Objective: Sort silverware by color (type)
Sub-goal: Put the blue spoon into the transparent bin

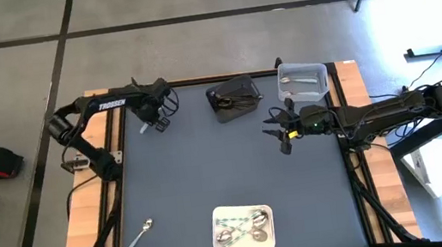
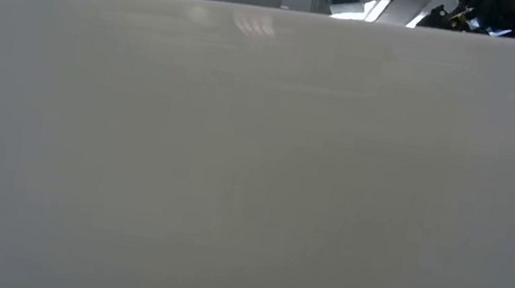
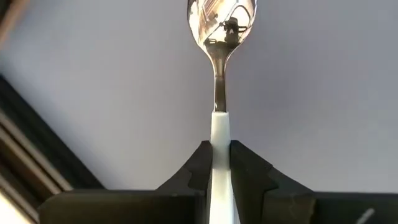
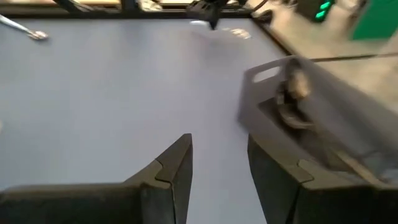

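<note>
Currently, working from the left of the high view, we list a silver spoon (image 1: 141, 236) lying alone at the lower left of the dark table (image 1: 209, 160), well apart from everything else. At upper left, we record the left tool (image 1: 152, 124) closed on a white-handled spoon (image 1: 145, 129); in the left wrist view its fingers (image 3: 249, 177) clamp the white handle and the shiny bowl (image 3: 221, 22) points away over the table. At lower centre, we note a white tray (image 1: 243, 228) holding several silver utensils (image 1: 247, 225) in a heap. At upper centre sits a dark bin (image 1: 235, 97), its contents dark utensils. Right of centre, we record the right tool (image 1: 281, 131) above bare table with nothing between its fingers (image 4: 177, 165), which stand a little way apart. At upper right, a clear bin (image 1: 303, 81) holds at least one silver utensil (image 1: 297, 81). We find the low view blocked by a pale surface.
</note>
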You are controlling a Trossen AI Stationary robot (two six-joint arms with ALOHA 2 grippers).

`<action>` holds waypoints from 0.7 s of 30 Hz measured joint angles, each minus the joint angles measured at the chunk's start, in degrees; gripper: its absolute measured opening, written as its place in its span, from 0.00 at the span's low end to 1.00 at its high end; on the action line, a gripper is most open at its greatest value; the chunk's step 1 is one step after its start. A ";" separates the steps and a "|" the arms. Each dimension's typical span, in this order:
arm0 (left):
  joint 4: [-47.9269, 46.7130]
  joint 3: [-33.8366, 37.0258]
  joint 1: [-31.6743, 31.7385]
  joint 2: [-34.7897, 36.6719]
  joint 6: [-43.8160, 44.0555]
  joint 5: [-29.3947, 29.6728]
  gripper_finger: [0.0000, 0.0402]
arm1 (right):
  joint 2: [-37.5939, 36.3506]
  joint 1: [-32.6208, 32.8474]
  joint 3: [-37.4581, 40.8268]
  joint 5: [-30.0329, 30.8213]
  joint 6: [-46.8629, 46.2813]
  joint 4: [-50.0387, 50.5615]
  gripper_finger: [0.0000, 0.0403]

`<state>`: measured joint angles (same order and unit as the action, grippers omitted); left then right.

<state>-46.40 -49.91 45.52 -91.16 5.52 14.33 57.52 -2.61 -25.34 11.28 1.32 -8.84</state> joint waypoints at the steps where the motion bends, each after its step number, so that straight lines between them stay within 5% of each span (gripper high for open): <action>1: -0.07 -0.02 -1.08 1.19 0.00 0.13 0.09 | 0.00 0.02 0.00 -1.60 -1.24 -0.03 0.35; 5: -0.06 -0.04 -6.24 7.20 0.00 0.50 0.08 | 0.00 0.01 0.02 -8.29 -6.92 -0.89 0.35; 15: 5.96 -0.11 -24.89 21.71 1.62 1.01 0.09 | 0.11 -0.02 0.02 -8.83 -11.35 -4.78 0.36; 21: 12.92 -0.13 -35.48 22.80 0.71 0.79 0.10 | 1.76 0.02 0.02 -9.09 -11.16 -7.63 0.50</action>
<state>-33.48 -50.04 10.04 -68.36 6.23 15.11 59.28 -2.59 -25.32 2.19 -9.84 -16.47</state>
